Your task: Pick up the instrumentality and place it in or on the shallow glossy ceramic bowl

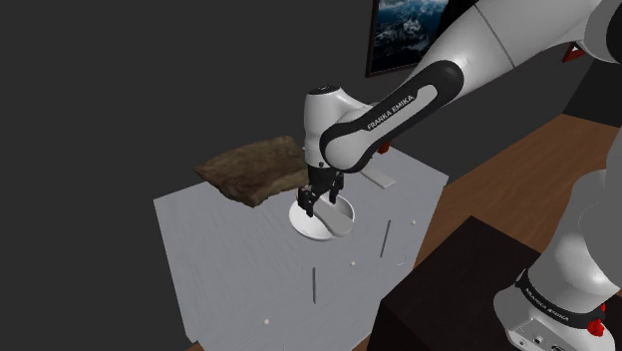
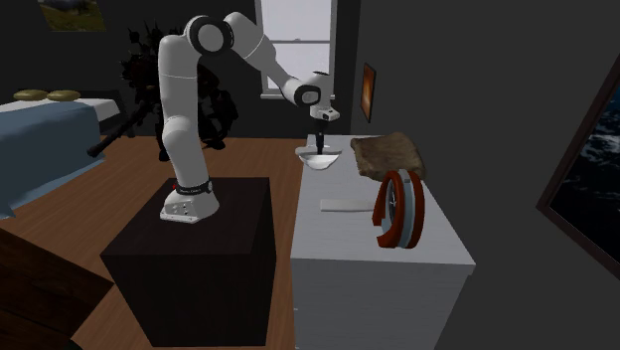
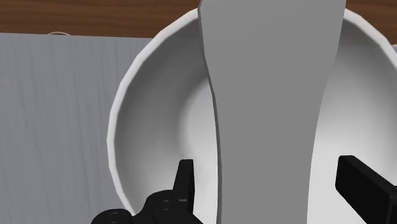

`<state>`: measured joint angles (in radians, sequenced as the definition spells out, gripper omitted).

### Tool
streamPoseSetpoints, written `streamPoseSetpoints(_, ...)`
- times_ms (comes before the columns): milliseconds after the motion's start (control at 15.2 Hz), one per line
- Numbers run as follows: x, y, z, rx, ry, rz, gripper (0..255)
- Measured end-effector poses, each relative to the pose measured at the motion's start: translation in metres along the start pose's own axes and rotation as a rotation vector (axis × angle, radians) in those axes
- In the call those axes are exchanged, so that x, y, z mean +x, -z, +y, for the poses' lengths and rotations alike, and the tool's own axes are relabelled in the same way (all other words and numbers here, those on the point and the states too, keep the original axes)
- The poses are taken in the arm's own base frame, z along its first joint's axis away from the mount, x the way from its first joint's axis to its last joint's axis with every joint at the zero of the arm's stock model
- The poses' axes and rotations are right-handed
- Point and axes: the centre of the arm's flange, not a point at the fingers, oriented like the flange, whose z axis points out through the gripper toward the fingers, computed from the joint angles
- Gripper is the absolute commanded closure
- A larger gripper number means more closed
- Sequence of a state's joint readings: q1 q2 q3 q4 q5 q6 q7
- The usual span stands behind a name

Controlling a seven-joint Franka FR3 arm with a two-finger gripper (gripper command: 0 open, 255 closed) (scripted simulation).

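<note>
Directly ahead of spread gripper [image 3: 266, 164], untouched by it: grey tool [image 3: 273, 95], long axis running across white bowl [image 3: 137, 114] on bench [image 3: 57, 127]

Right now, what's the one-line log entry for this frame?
stage: at bowl | gripper: open, fingers clear of grey tool | tool: between fingers, over bowl | bowl: white, on grey cabinet

- Brown rough lump [image 1: 254, 170] sits just beside the white shallow bowl [image 1: 329, 227] and blocks that side.
- Flat white slab [image 1: 377, 177] lies near the bowl, low.
- Red-and-white upright ring [image 2: 399, 209] stands well apart.
- Grey cabinet top [image 1: 229, 269] is bare toward the shoulder view's lower left.
</note>
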<state>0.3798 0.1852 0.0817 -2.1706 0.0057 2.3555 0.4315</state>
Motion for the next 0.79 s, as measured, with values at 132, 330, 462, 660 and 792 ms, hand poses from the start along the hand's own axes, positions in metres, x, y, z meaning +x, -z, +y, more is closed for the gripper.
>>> streamPoseSetpoints(132, 0.0, 0.0, 0.0, 0.0, 0.0, 0.0, 0)
streamPoseSetpoints(330, 0.0, 0.006, 0.0, 0.0, 0.0, 0.0, 0)
streamPoseSetpoints(462, 0.001, 0.025, 0.002, 0.0, 0.0, 0.001, 0)
streamPoseSetpoints(660, 0.0, 0.047, 0.0, 0.0, 0.0, 0.001, 0)
streamPoseSetpoints(792, 0.0, 0.049, 0.0, 0.0, 0.0, 0.0, 0)
